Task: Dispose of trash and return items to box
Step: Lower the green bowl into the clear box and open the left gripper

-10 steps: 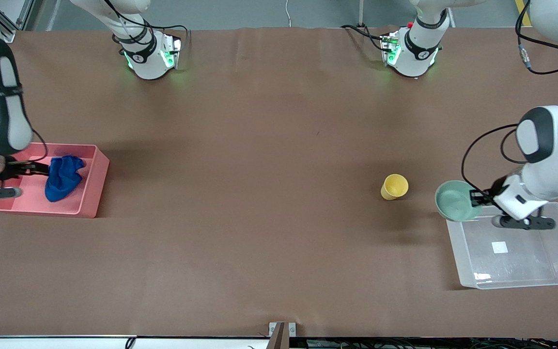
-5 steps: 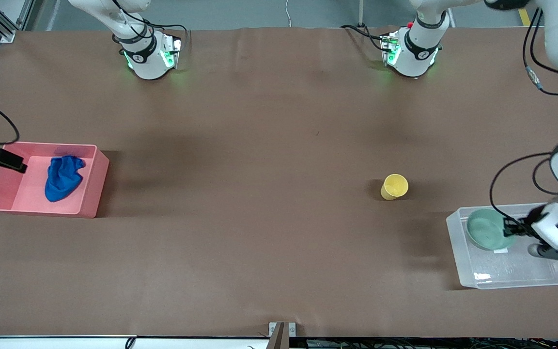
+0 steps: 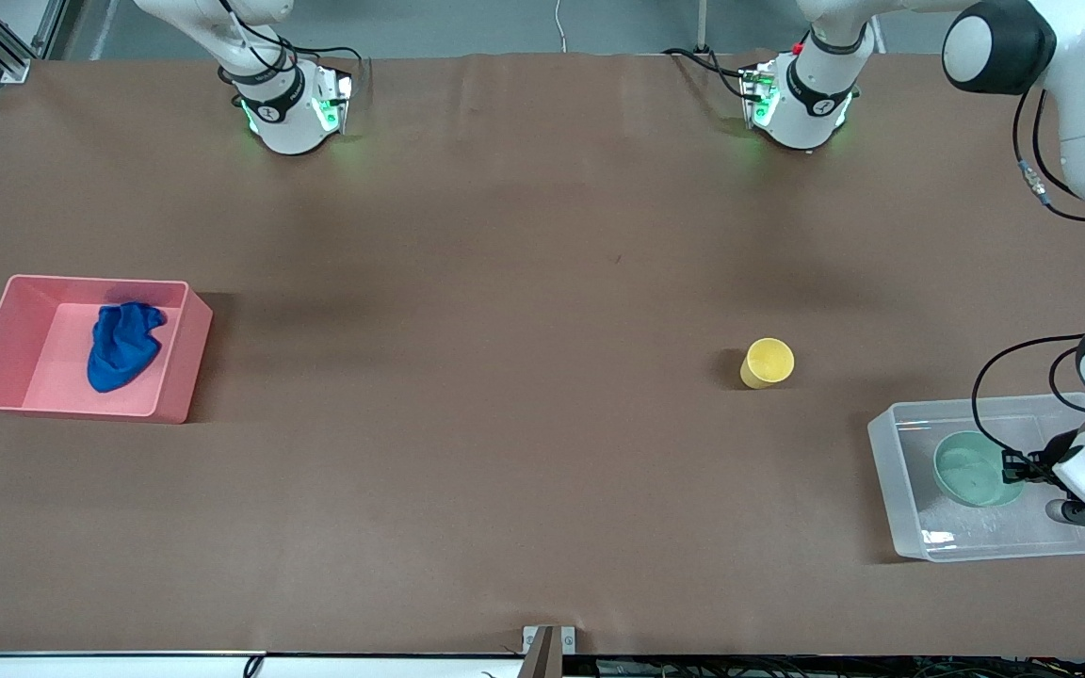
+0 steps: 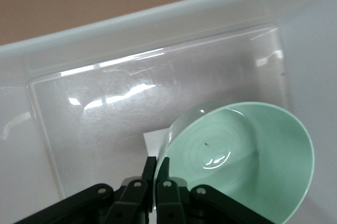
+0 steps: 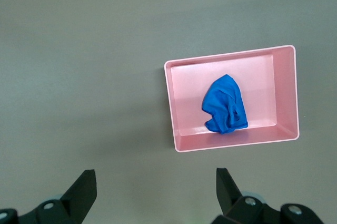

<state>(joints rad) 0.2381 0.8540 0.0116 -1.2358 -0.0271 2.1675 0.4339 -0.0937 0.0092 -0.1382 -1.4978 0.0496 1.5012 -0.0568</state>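
Bowl (image 3: 978, 468) has been carried into clear box (image 3: 910, 513), rim still pinched by left gripper (image 4: 156, 182). Right gripper (image 5: 152, 190) was pulled away, jaws apart, over bare table. Rag (image 3: 121, 345) binned in pink bin (image 3: 180, 372) (done). Left: bowl release, cup (image 3: 768, 363) w/ it.

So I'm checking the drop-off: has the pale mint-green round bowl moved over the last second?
Yes. The pale mint-green round bowl, pinched by the left gripper, went from the clear rectangular plastic tub's corner nearest the small yellow cup to inside it.
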